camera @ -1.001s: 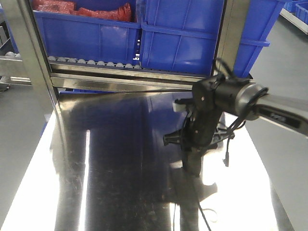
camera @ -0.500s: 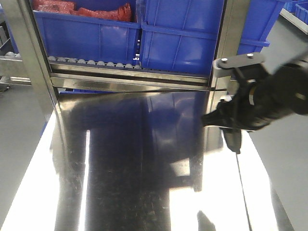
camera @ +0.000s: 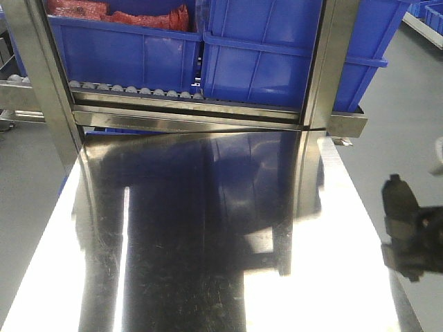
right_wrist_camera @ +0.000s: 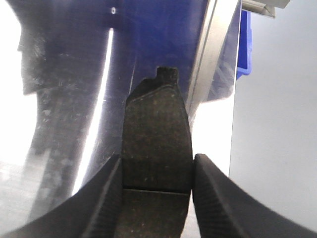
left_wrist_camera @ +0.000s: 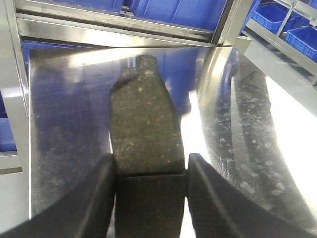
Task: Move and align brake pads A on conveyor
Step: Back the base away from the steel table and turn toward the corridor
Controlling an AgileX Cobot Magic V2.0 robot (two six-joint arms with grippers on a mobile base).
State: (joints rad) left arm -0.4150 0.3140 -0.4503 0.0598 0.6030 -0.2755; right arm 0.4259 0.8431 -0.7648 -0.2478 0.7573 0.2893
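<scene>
Front view: the right gripper (camera: 407,232) is a dark blur off the right edge of the table (camera: 173,228). Its grip cannot be told here. Blue bins (camera: 263,48) sit on the rack behind. A roller conveyor shows under them.

Left wrist view: the left gripper (left_wrist_camera: 151,171) has its fingers (left_wrist_camera: 99,193) shut, with no pad between them. The fingers jut forward above the table.

Right wrist view: the right gripper's fingers (right_wrist_camera: 213,193) are shut the same way, with no pad, over the table's right edge, with the floor (right_wrist_camera: 272,124) beside it.

This does not look like the carry step, with no pad in either gripper. Next, each arm likely has to reach the conveyor.
</scene>
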